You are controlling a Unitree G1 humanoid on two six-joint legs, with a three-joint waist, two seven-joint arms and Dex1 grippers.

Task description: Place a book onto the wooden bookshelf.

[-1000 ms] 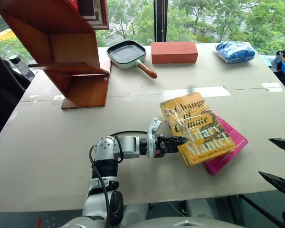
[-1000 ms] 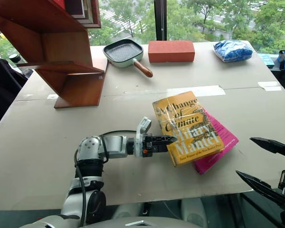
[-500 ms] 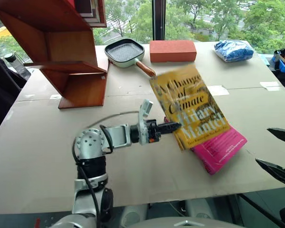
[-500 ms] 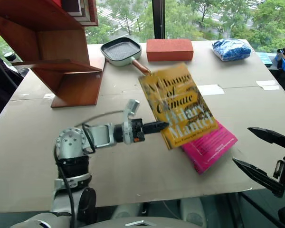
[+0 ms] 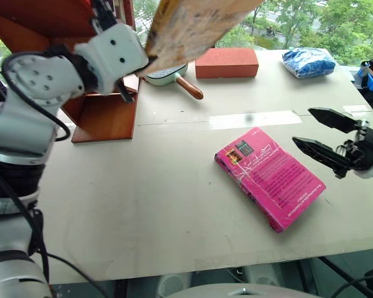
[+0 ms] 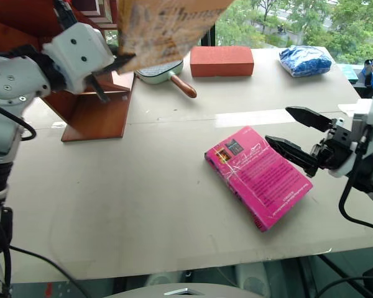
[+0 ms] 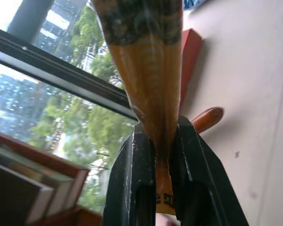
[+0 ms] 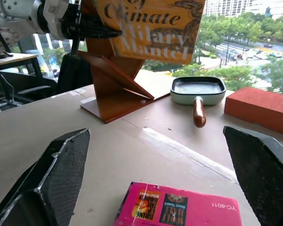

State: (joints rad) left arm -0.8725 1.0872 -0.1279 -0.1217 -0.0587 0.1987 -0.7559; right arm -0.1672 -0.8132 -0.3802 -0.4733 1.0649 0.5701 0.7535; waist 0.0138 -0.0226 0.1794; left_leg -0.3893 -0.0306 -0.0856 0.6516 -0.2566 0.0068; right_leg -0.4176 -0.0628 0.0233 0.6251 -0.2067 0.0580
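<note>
Book point(image 8: 153, 26): glossy yellow-orange paperback (black-and-white lettering)

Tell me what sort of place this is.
Probably an upper-floor lab or office test setup: a large beige table by tall windows over trees and city buildings, set with unrelated props like a red brick-like block and a pale green grill pan.

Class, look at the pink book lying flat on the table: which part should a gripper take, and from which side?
Probably the long edge of the pink book facing the open right gripper, approached level from the robot's right. It lies flat, so only its thin edges fit between the fingers.
</note>
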